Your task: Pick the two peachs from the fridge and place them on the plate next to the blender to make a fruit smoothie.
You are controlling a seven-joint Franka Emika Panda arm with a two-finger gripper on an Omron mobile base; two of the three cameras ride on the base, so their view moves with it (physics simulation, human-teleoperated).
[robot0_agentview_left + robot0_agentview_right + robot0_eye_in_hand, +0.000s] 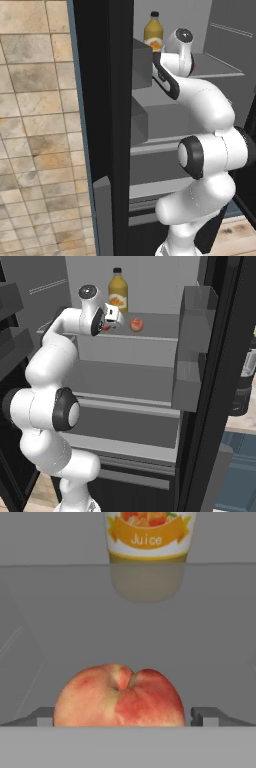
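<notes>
The fridge (125, 376) stands open, its black door (105, 100) on edge. On its top shelf one peach (119, 697), red-orange with yellow patches, lies between the fingertips (206, 716) of my gripper (125, 717). The jaws straddle it, with a thin gap showing at the right tip. From the right base view the gripper (107, 323) reaches onto that shelf with a bit of red peach (104, 328) at its tips. The other peach (136, 324) rests on the same shelf just to the right, apart from the gripper. The plate is out of view.
An orange juice bottle (118, 293) (147, 537) stands behind the peaches at the shelf's back. Grey door bins (196, 321) (141, 62) jut in close to the hand. A black shape (245, 381) past the door edge may be the blender.
</notes>
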